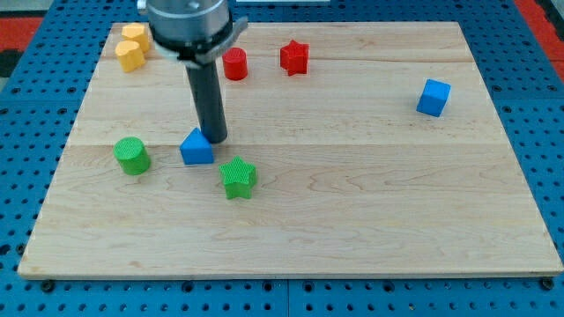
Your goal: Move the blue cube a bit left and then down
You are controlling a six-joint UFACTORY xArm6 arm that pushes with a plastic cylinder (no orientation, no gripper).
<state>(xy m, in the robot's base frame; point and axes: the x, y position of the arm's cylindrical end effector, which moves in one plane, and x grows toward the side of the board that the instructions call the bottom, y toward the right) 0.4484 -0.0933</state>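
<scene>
In the camera view, you are looking down at a pale wooden worktop [352,220] lying on a blue perforated base [26,106]. Your arm is coming in from the view's top, and its end effector is only a straight dark rod [208,97], so there is nothing on it to stand wide, narrow or holding. My tip [215,139] is resting at the upper right corner of a blue triangular block [196,148], touching it or just beside it; you cannot tell which from here.

The blue cube [433,97], the thing you are tasked with, is sitting far over at the view's right, near the worktop's right edge and in its upper half. It is standing alone, well apart from my tip and from every other block.

Around the tip, a green cylinder [132,156] is sitting to the view's left of the blue triangular block, near it but apart, and a green star [238,177] is lying just below and to the view's right of it. Along the view's top, a red cylinder [234,64] and a red star [294,57] are sitting side by side, apart. At the top left corner, two yellow blocks [131,48] are sitting close together, partly behind the arm's housing; their shape is unclear.
</scene>
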